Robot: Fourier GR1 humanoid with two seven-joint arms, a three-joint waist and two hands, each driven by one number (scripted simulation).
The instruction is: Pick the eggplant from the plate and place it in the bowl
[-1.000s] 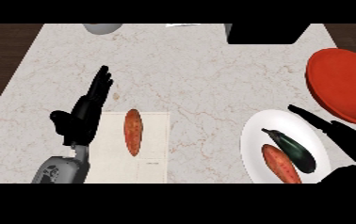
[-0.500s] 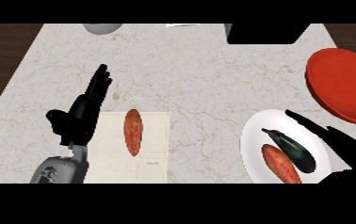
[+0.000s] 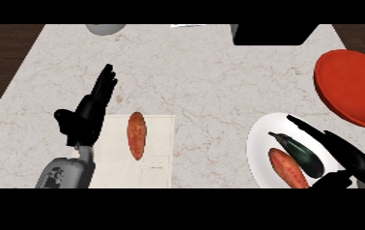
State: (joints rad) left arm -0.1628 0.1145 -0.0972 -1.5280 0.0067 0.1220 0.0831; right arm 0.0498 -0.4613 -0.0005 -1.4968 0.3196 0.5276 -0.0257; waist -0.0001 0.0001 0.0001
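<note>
1. The eggplant (image 3: 303,154) lies on the white plate (image 3: 258,142), at the lower right of the tabletop (image 3: 206,69). It is dark and long, and it lies slanted, with its thin stem end toward the upper left.
2. The right hand (image 3: 335,149) is over the right part of the plate. Its fingers (image 3: 306,127) are straight and released, and they hold nothing. The eggplant is just below and to the left of these fingers, almost under them, but I cannot tell if they touch it.
3. An orange vegetable (image 3: 287,168) lies just beside the eggplant, on the side away from the fingers. I think this is the main risk, because the fingers may catch it together with the eggplant.
4. To do this step well, I would bring the fingers down along the thick middle of the eggplant, with the thumb on one long side and the fingers on the other. The grasp should close across the short width, not along the length.
5. The red bowl (image 3: 342,91) is above the fingers, near the right edge, only partly in view. After lifting, the path to it seems short.
6. The left hand (image 3: 82,118) rests open at the lower left, fingers up, beside a second orange vegetable (image 3: 136,135) on a pale mat (image 3: 160,151). It has no part in this step.
</note>
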